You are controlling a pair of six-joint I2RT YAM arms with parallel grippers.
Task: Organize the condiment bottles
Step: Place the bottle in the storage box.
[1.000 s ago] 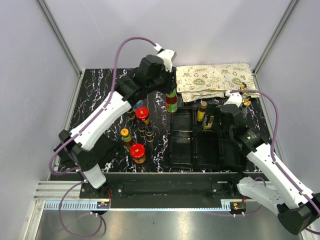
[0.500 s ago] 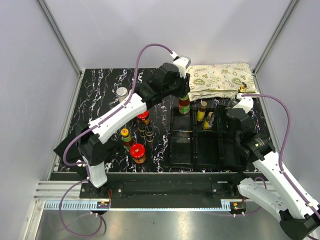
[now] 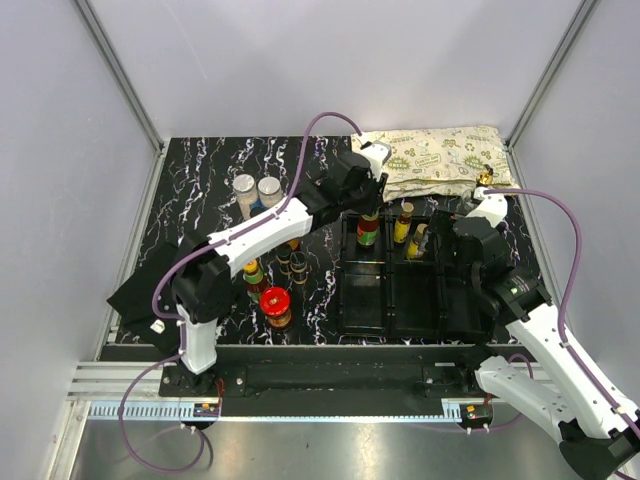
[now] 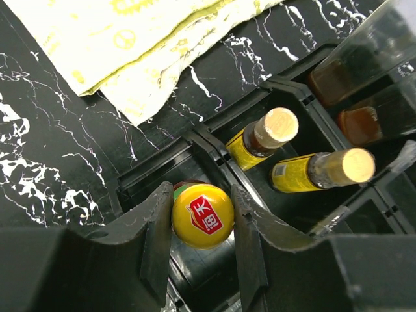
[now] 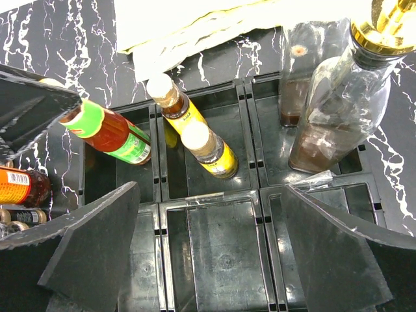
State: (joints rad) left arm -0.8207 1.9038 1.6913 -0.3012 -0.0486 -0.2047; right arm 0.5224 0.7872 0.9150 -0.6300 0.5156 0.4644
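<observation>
My left gripper (image 4: 202,221) is shut on the yellow cap of a slim red sauce bottle (image 5: 107,133) with a green band. The bottle leans with its base in the back-left compartment of the black tray (image 3: 362,318); the top view has it under the left gripper (image 3: 368,212). Two yellow-labelled bottles (image 5: 175,104) (image 5: 211,149) stand in the back-middle compartment. Two clear gold-spouted glass bottles (image 5: 338,110) fill the back-right one. My right gripper (image 5: 214,247) hangs open over the tray's front-middle compartment, holding nothing.
Left of the tray stand two grey-lidded shakers (image 3: 244,188), a red-lidded jar (image 3: 275,305), a yellow-capped sauce (image 3: 253,270) and small dark bottles (image 3: 292,264). A patterned bag (image 3: 435,155) lies behind the tray. A black cloth (image 3: 135,300) lies at the left edge.
My left arm carried the red sauce bottle right and down into the tray's back-left compartment, uncovering the shakers. The right gripper drew back slightly toward the tray's right side.
</observation>
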